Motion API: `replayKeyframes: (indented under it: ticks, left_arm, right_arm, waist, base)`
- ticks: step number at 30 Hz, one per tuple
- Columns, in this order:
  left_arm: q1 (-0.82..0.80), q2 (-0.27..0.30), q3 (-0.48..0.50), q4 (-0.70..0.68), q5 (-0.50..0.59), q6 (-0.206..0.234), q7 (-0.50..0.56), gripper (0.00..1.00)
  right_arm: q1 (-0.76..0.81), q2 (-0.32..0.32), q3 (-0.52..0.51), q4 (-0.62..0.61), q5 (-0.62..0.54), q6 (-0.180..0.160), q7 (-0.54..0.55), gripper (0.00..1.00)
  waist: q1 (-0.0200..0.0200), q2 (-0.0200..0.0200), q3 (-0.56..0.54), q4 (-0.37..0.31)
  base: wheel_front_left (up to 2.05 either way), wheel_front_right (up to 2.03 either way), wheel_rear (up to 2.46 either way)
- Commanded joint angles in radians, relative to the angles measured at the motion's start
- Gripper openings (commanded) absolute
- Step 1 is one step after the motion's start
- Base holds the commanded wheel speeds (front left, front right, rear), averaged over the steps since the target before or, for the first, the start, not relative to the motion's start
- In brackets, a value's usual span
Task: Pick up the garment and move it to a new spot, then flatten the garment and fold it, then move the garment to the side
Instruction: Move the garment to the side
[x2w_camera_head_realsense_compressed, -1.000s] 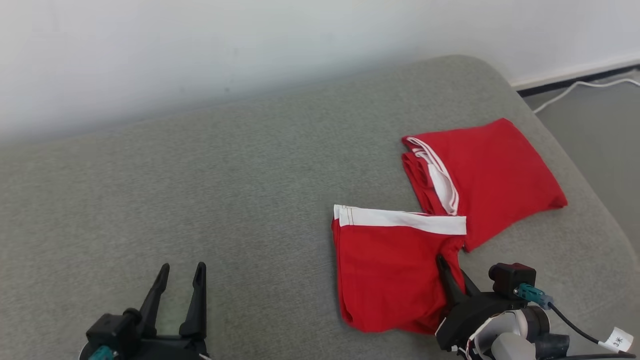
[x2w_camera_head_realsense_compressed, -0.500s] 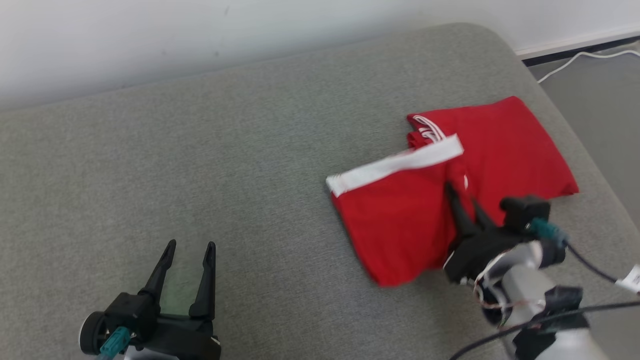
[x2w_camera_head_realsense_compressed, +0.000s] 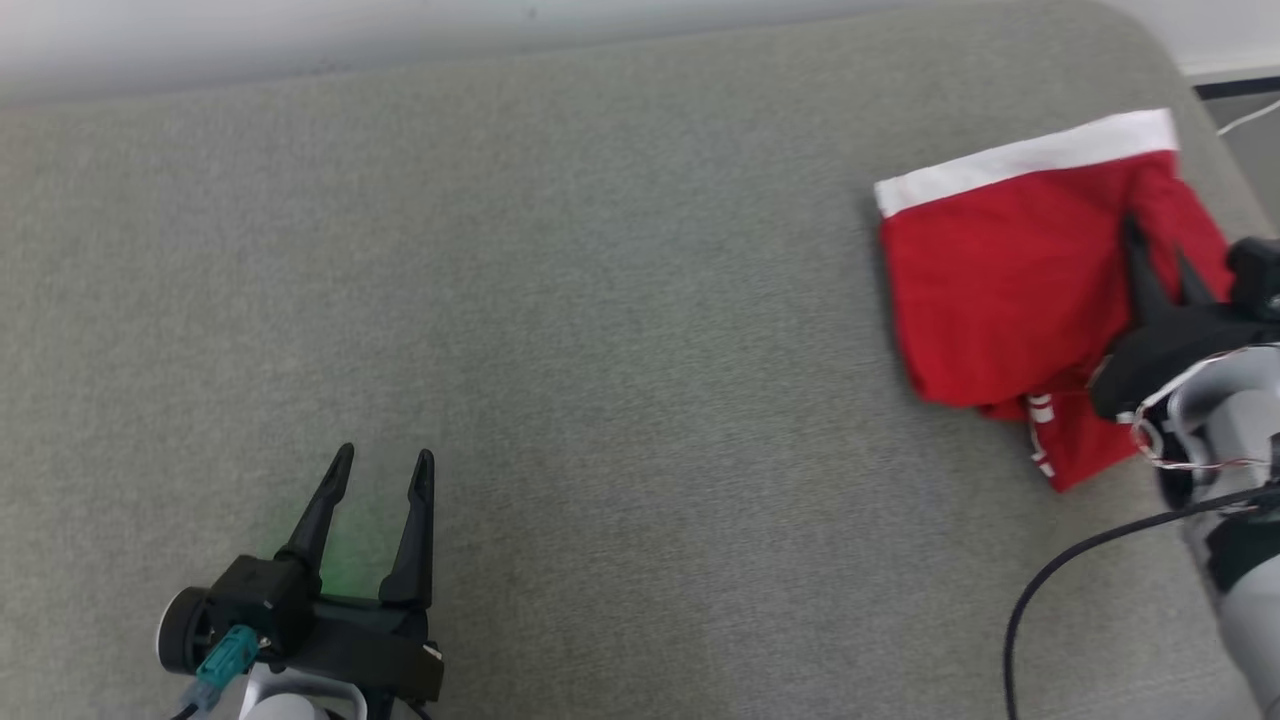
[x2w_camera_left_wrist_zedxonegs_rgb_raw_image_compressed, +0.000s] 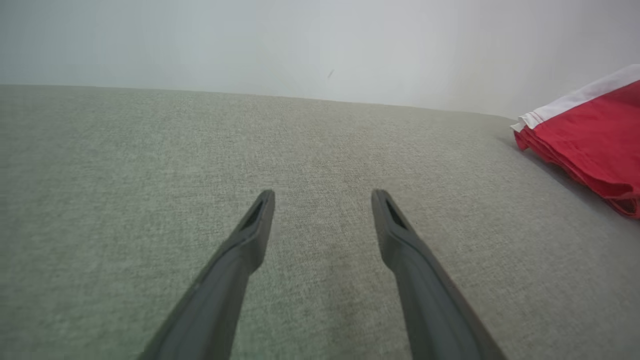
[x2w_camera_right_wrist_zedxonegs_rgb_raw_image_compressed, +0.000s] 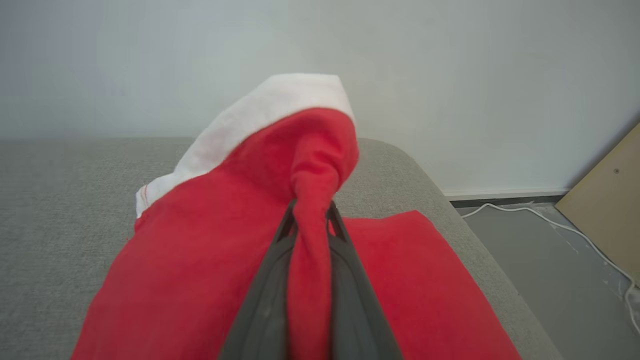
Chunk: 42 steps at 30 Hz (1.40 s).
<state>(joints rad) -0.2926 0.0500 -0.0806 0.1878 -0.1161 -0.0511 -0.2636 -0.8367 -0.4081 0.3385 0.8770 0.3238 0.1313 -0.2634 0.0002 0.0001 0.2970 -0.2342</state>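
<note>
Grey padded surface (x2w_camera_head_realsense_compressed: 600, 300) against a white wall (x2w_camera_head_realsense_compressed: 300, 30). Right hand (x2w_camera_head_realsense_compressed: 1158, 245) grasps the red garment (x2w_camera_head_realsense_compressed: 990, 290), far right. Left hand (x2w_camera_head_realsense_compressed: 385, 453) released, near left.

Grey woven-fabric cushion (x2w_camera_head_realsense_compressed: 600, 300) with a rounded end, against a plain white wall (x2w_camera_right_wrist_zedxonegs_rgb_raw_image_compressed: 450, 75); beside it, a thin white cable (x2w_camera_right_wrist_zedxonegs_rgb_raw_image_compressed: 550, 220) on grey floor (x2w_camera_right_wrist_zedxonegs_rgb_raw_image_compressed: 540, 280) near a tan board (x2w_camera_right_wrist_zedxonegs_rgb_raw_image_compressed: 605, 200).
</note>
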Motion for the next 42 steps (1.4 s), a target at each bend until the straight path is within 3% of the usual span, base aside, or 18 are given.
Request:
replayKeyframes:
  ticks: [1,7,8,9,10,11,17,22,29,35,42]
  left_arm:
    - [-0.01,0.001,0.001,-0.002,0.008,-0.002,-0.001,1.0]
    - [-0.028,0.001,-0.001,-0.007,0.011,-0.007,-0.001,1.0]
    - [-0.031,0.001,-0.002,-0.008,0.011,-0.008,-0.001,1.0]
    - [-0.033,0.001,-0.002,-0.009,0.012,-0.008,-0.001,1.0]
    - [-0.035,0.001,-0.001,-0.009,0.013,-0.008,-0.001,1.0]
    - [-0.037,0.001,0.0,-0.009,0.014,-0.008,-0.001,1.0]
    - [-0.036,0.001,0.005,-0.007,0.017,-0.004,-0.001,1.0]
    - [-0.02,0.001,0.01,-0.006,0.008,0.008,-0.001,1.0]
    - [0.019,0.001,0.029,-0.009,-0.015,0.034,-0.001,1.0]
    - [0.059,0.001,0.06,-0.011,-0.025,0.055,-0.001,1.0]
    - [0.112,0.001,0.083,-0.006,-0.013,0.075,-0.001,1.0]
  right_arm:
    - [-0.012,-0.015,-0.005,0.019,-0.013,-0.001,-0.001,0.0]
    - [-0.045,-0.055,-0.085,0.124,-0.061,-0.001,-0.001,0.0]
    - [-0.047,-0.06,-0.108,0.138,-0.076,-0.001,-0.001,0.12]
    - [-0.052,-0.065,-0.137,0.148,-0.09,-0.001,-0.001,0.4]
    - [-0.056,-0.071,-0.174,0.158,-0.106,-0.001,-0.001,0.88]
    - [-0.056,-0.074,-0.208,0.164,-0.128,-0.001,-0.001,1.0]
    - [-0.02,-0.059,-0.458,0.117,-0.303,-0.001,-0.001,1.0]
    - [0.044,0.045,-0.572,-0.024,-0.408,-0.001,-0.001,1.0]
    - [0.164,0.177,-0.454,-0.201,-0.369,-0.001,-0.001,1.0]
    - [0.266,0.216,-0.316,-0.288,-0.262,-0.001,-0.001,1.0]
    - [0.392,0.256,-0.235,-0.363,-0.184,-0.001,-0.001,1.0]
  waist:
    - [-0.0002,-0.0001,0.041,0.038]
    - [-0.0002,-0.0001,0.067,0.067]
    - [-0.0002,-0.0001,0.069,0.071]
    - [-0.0002,-0.0001,0.071,0.074]
    - [-0.0002,-0.0001,0.073,0.077]
    - [-0.0002,-0.0001,0.074,0.08]
    - [-0.0002,-0.0001,0.073,0.095]
    - [-0.0002,-0.0001,0.042,0.103]
    - [-0.0002,-0.0001,-0.029,0.113]
    - [-0.0002,-0.0001,-0.086,0.132]
    - [-0.0002,-0.0001,-0.151,0.16]
  base:
    - [0.0,0.0,0.0]
    - [0.0,0.0,0.0]
    - [0.0,0.0,0.0]
    - [0.0,0.0,0.0]
    - [0.0,0.0,0.0]
    - [0.0,0.0,0.0]
    - [0.0,0.0,0.0]
    - [0.0,0.0,0.0]
    - [0.0,0.0,0.0]
    - [0.0,0.0,0.0]
    - [0.0,0.0,0.0]
